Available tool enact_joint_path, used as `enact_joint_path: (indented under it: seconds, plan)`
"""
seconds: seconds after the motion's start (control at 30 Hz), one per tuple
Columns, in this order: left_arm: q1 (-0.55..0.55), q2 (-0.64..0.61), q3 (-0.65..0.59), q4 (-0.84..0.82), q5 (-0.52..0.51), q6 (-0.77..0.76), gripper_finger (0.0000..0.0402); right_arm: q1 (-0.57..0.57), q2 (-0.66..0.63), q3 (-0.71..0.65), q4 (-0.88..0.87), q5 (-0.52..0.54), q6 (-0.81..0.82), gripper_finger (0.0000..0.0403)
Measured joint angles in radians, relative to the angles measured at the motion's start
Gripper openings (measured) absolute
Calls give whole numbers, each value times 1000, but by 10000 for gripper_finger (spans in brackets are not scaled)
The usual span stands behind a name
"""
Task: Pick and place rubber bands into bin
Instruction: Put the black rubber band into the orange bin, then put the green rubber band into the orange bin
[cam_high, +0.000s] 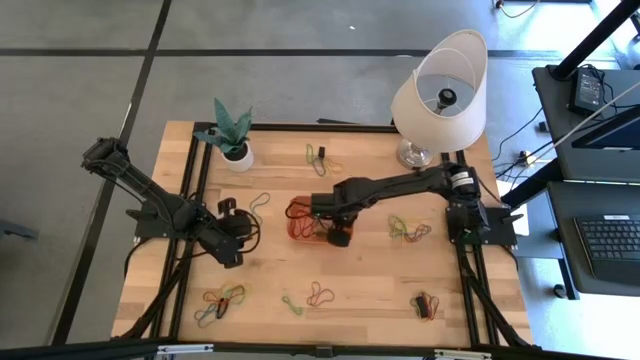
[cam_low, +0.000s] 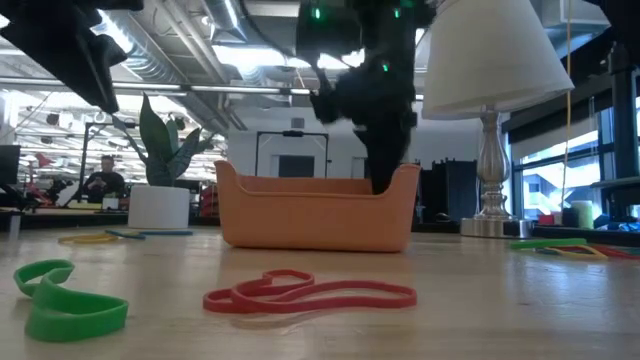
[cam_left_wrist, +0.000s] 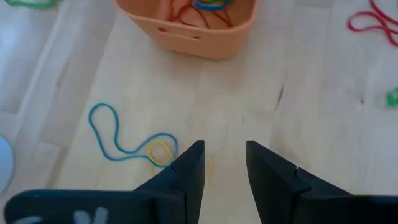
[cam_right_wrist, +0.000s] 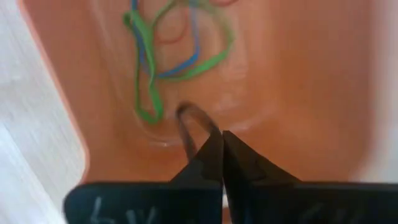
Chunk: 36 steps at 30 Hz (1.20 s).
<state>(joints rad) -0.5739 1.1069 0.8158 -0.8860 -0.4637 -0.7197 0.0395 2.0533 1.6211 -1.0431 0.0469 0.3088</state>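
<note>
Right gripper pinching a dark band inside the bin

The right gripper (cam_right_wrist: 219, 144) is reaching down into the orange bin (cam_high: 300, 232) near the table's middle, its jaws shut on a thin dark rubber band (cam_right_wrist: 198, 124) and starting to open, while green and blue bands (cam_right_wrist: 163, 56) are lying on the bin floor just beyond. The left gripper (cam_left_wrist: 224, 163) is hovering beside the bin, on the side toward the plant pot (cam_high: 237, 157), jaws standing apart and holding nothing, with loose rubber bands (cam_left_wrist: 134, 140) lying on the wood between it and the bin
</note>
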Motion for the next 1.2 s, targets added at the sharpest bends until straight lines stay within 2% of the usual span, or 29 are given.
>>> enact_joint_path:
  seconds: [0.17,0.33,0.57,0.67,0.73,0.8,0.9,1.07,1.2]
  plan:
    - [0,0,0,0,-92,0,112,0,0,-34,27,-24,-39,25]
    - [0,0,0,0,-188,0,112,-5,0,7,18,-25,-70,59]
    - [3,0,0,9,-251,-2,112,-7,-6,136,-154,-20,-189,109]
    - [34,0,0,48,-252,1,112,-12,-26,201,-268,9,-244,118]
    - [71,0,0,77,-253,3,115,-22,-73,200,-263,10,-287,118]
    - [115,0,0,113,-250,33,121,-35,-152,155,-201,12,-310,113]
    - [181,2,0,170,-242,103,133,-62,-321,12,-62,12,-303,97]
    - [291,2,0,278,-223,227,146,-83,-650,-321,152,16,-173,69]
    - [389,2,0,366,-165,354,148,-74,-886,-576,294,10,-14,50]
